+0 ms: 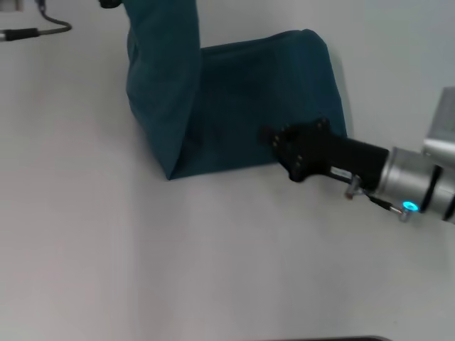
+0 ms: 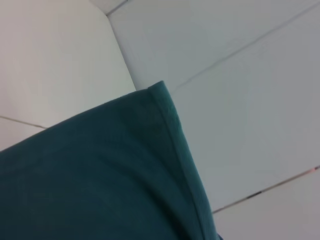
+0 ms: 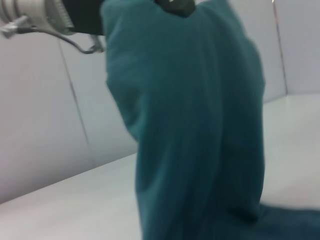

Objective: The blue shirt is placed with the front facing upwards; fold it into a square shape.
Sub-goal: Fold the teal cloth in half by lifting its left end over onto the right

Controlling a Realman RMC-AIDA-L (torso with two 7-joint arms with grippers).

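On the left, the left gripper point(image 3: 172, 5) holds a bunched part of the blue shirt point(image 1: 242, 106) high above the white surface point(image 1: 142, 249); its fingers seem clamped on the cloth, which hangs in a column to the far left. The rest lies flat, running rightward. The right gripper point(image 1: 269, 135) rests at the shirt's near right edge; its finger opening cannot be told. A fold would likely carry the lifted side rightward.

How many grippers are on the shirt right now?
2. The right gripper rests low on the blue shirt near its front edge on the table. The left gripper holds one side lifted high; its fingers are mostly out of view.
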